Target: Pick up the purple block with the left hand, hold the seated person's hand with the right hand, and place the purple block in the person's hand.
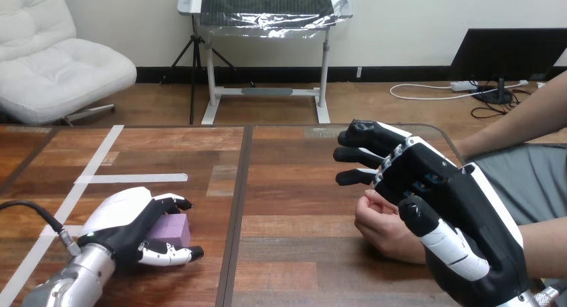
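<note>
The purple block (172, 229) lies on the wooden table (294, 253) at the lower left. My left hand (124, 220) rests over it, fingers still mostly open on its far side and thumb on its near side, so the block sits between them, not yet gripped. My right hand (434, 186) hovers at the right with its fingers nearly straight, pointing left, holding nothing. Just below and behind it the person's hand (376, 228) rests on the table, loosely curled; my palm hides its wrist. I cannot tell whether the two touch.
White tape lines (130, 178) cross the table's left part. A dark seam (237, 207) runs down the table's middle. The person's other forearm (521, 123) reaches in from the upper right edge.
</note>
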